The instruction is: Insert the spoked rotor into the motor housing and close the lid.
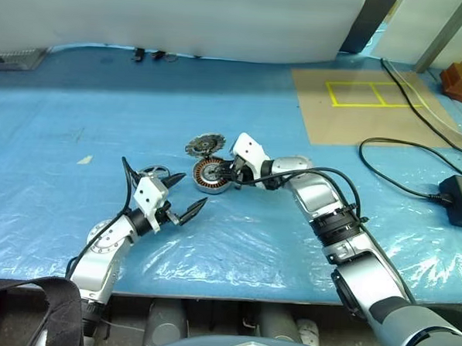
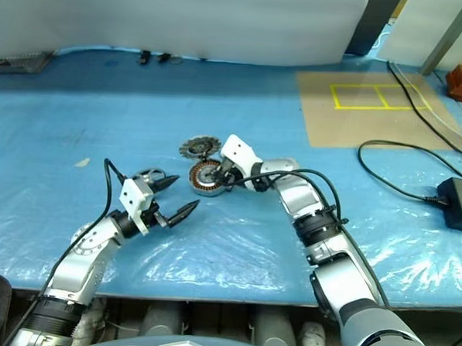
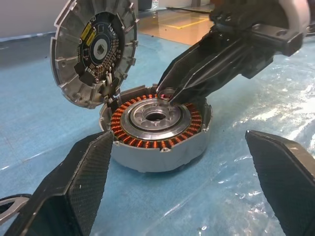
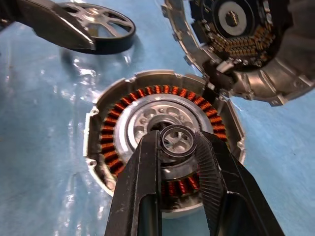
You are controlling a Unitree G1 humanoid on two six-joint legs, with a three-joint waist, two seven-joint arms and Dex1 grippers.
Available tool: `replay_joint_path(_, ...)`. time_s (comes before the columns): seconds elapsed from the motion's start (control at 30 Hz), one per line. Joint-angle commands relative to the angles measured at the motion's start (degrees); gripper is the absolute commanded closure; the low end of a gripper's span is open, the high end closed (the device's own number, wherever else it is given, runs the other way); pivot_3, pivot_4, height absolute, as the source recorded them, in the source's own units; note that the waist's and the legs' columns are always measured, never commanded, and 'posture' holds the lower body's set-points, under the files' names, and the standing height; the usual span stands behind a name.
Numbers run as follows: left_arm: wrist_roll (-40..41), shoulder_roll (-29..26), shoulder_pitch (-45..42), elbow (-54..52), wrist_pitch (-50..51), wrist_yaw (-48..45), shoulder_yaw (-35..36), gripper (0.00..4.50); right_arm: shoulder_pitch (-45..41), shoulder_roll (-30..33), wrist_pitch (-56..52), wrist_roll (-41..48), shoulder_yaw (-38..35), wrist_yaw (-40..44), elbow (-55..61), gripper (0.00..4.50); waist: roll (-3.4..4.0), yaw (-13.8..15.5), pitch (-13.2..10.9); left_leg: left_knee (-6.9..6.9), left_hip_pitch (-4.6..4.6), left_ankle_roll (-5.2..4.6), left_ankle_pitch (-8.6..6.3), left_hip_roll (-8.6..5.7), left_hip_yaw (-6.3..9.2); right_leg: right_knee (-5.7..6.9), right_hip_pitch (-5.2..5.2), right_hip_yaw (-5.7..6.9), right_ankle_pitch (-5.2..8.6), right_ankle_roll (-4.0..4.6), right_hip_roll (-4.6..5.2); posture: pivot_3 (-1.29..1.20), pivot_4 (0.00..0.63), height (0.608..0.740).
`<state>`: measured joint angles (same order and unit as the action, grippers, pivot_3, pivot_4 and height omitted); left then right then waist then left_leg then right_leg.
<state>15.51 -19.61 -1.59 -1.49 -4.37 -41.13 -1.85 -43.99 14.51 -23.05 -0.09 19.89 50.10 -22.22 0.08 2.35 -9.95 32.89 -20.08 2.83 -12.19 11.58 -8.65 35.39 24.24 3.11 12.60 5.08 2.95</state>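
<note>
The motor housing (image 1: 210,175), a squat puck with copper windings, lies mid-table on the blue sheet. Its lid (image 3: 96,49) stands tilted open, hinged at the housing's far edge. My right gripper (image 3: 166,93) is shut on a small metal ring (image 4: 176,139) just above the housing's silver centre hub. The spoked rotor (image 4: 106,27), dark-rimmed with silver spokes, lies flat on the sheet left of the housing, partly behind my left gripper (image 1: 188,192). That gripper stands open and empty, its fingers (image 3: 74,182) facing the housing from a short way off.
A black power brick (image 1: 461,197) with cables lies at the right. A cardboard patch with yellow tape (image 1: 359,102) sits at the back right. Small dark items (image 1: 148,55) lie along the back wall. The table's front edge (image 1: 232,295) runs close below my arms.
</note>
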Motion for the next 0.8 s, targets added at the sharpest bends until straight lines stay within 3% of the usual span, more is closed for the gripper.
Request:
replay_joint_path(0.03, 0.6, -0.2, 0.2, -2.5, -0.5, 0.1, 0.7, 0.0, -3.0, -1.8, 1.9, 0.0, -0.7, -0.8, -1.9, 3.82, 0.0, -0.1, 0.0, 0.0, 0.0, 0.0, 0.0, 0.0, 0.0, 0.01, 0.0, 0.0, 0.0, 0.0, 0.0, 0.0, 0.15, 0.74)
replay_joint_path(0.8, 0.5, -0.5, 0.1, -1.6, -0.5, 0.2, 0.9, 0.0, -2.8, -2.7, 4.6, -1.9, 0.3, 2.6, -4.2, 3.82, 0.0, 0.0, 0.0, 0.05, 0.01, 0.0, 0.0, 0.02, -0.01, 0.07, 0.0, 0.0, 0.0, 0.02, 0.0, 0.0, 0.15, 0.74)
